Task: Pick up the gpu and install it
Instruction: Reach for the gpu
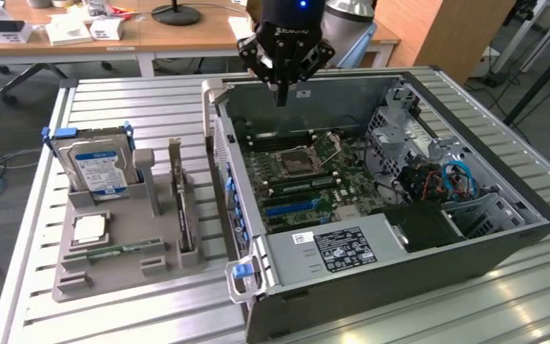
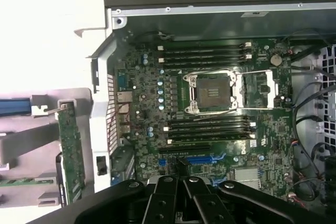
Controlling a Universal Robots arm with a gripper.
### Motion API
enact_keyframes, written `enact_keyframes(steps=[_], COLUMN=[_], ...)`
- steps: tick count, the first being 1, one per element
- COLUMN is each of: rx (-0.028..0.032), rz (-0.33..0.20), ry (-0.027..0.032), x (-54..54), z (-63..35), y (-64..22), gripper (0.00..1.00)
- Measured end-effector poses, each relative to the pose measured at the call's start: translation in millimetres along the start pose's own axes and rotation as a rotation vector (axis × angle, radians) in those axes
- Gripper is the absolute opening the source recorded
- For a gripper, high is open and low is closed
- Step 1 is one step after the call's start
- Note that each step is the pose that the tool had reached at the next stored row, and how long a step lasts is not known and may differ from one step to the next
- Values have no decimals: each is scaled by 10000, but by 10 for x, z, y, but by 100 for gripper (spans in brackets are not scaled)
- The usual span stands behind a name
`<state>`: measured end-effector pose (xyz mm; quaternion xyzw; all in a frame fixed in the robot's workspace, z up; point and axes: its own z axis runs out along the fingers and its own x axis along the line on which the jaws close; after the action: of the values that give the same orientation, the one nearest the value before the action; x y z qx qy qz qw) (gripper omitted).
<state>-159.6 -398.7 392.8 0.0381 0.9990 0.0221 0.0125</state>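
Observation:
The gpu [image 1: 175, 195] is a thin card standing on edge in a slot of the grey holder [image 1: 112, 276], at the exterior view's left of the open computer case [image 1: 504, 229]. In the wrist view the gpu [image 2: 71, 153] shows as a narrow green edge beside the case wall. My gripper [image 1: 281, 97] hangs over the far part of the case, above the motherboard [image 1: 299, 168], with its fingers shut and nothing between them. The black gripper [image 2: 181, 167] points down at the motherboard [image 2: 210, 103] near a blue card slot [image 2: 202, 158].
The holder also carries a silver hard drive with a blue label [image 1: 98, 168], a square processor [image 1: 89, 228] and a slim green memory stick [image 1: 112, 251]. The power supply [image 1: 337, 247] and drive cages [image 1: 399, 129] crowd the case. Desks stand behind the slatted table [image 1: 141, 97].

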Motion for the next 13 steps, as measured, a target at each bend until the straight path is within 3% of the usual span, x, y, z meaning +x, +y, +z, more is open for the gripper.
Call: enact_keyframes(steps=[13], rx=[0], rz=[0], ry=[-1], x=[336], z=[-5], y=[-25], gripper=[10])
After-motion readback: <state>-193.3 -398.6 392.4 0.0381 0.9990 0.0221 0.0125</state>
